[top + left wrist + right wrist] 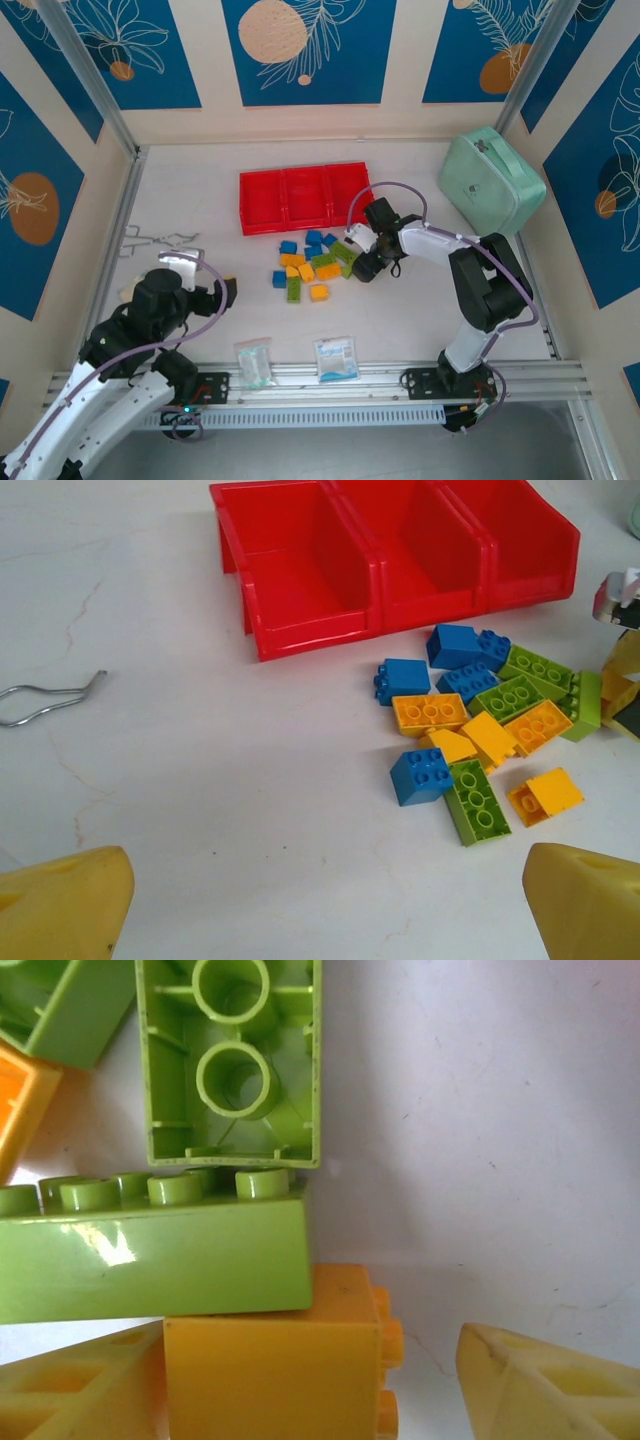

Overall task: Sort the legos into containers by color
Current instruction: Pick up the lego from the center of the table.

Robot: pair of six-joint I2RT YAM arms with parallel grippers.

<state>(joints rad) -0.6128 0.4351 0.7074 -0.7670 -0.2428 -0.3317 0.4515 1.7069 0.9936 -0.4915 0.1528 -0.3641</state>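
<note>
straddling an orange brick [270, 1360] at the right edge of the pile, the right gripper [300, 1380] stands with its jaws part open: one yellow finger [80, 1390] lies against the brick's side, while the other finger [545, 1385] stands apart from it, with a strip of bare tabletop [480, 1160] between, so the brick is not clamped. a green brick [150, 1260] lying on its side touches the orange brick's far face, and an upturned green brick [230, 1060] lies just beyond that. from above, the right gripper [360, 262] is down at the pile of legos [312, 265], which lie loose near the middle of the tabletop, all outside the containers [305, 197] that sit just beyond them toward the far edge. the left gripper [226, 292] hangs over bare tabletop toward the left edge, well apart from the pile, jaws spread wide and holding nothing; its wrist view shows its yellow fingertips [65, 905] at the bottom corners, with the legos [480, 730] and containers [400, 560] ahead.
</note>
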